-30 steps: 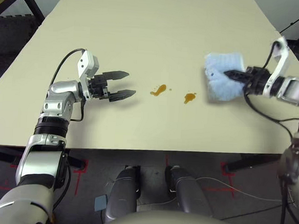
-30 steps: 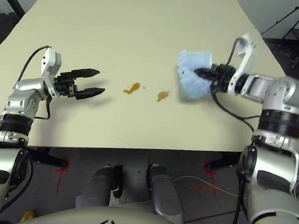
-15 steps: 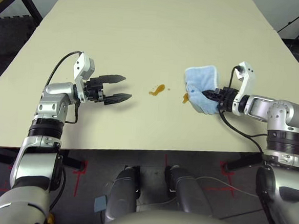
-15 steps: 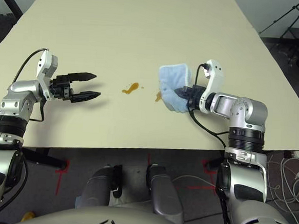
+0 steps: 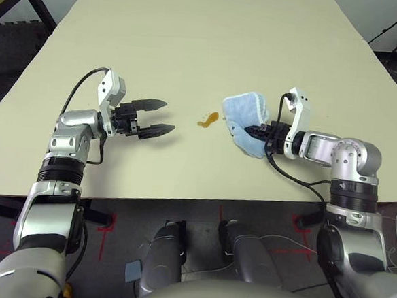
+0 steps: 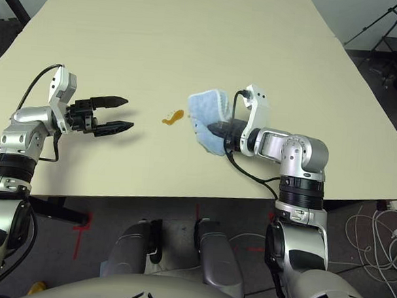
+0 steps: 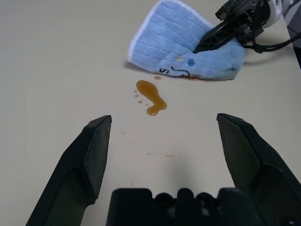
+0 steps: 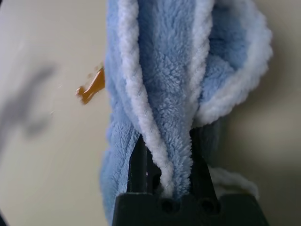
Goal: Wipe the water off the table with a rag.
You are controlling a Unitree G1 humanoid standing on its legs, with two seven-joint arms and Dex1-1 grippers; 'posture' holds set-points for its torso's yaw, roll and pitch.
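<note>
Pale beige table (image 5: 192, 39) carries one orange-brown water (image 5: 208, 119) blotch beside the rag (image 5: 245, 118) pinched by right gripper (image 5: 254, 131); left gripper (image 5: 161, 116) spread, empty.

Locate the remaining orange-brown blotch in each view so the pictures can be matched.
Left eye: blotch, centre, just left of the rag.
Right eye, left of centre, beside the rag.
Left wrist, centre, below the rag.
Right wrist, left of the rag.
Shared landmark: the rag.
</note>
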